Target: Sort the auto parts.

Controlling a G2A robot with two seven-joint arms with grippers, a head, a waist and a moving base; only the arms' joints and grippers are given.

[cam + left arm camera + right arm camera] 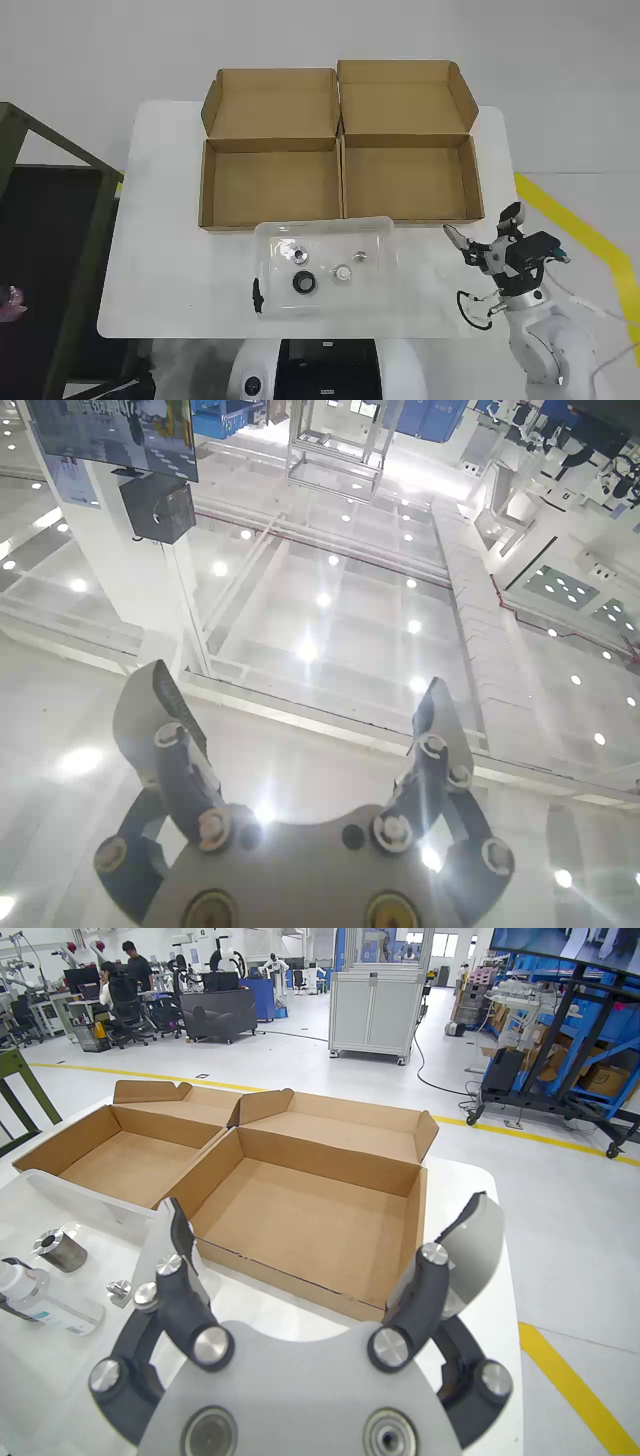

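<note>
Parts lie loose in a clear tray (325,226) at the lower middle of the top view. Among them are a black ring (304,283), a pale round piece (343,272) just beside it, a small metal piece (360,256) and a shiny item (287,250) toward the tray's upper left corner. From above these are too small to name surely. A slim dark object (257,296) sits at the tray's left edge.

The right wrist view shows a short metal cylinder (60,1250) standing upright with its bore facing up. Near it are a small bolt-like piece (119,1289) and a white-capped clear bottle (45,1300) standing upright.

The right end effector (480,222) (325,1205) is above the desk (160,250), to the right of the tray in the top view and apart from it. Its fingers are spread wide with nothing between them, and every part lies off to one side of it.

Behind the tray, two brown cardboard boxes stand side by side, touching, lids folded back: the left box (270,185) and the right box (405,180).

The left end effector (297,676) points at a ceiling (350,600) with round lights, fingers parted and holding nothing.
</note>
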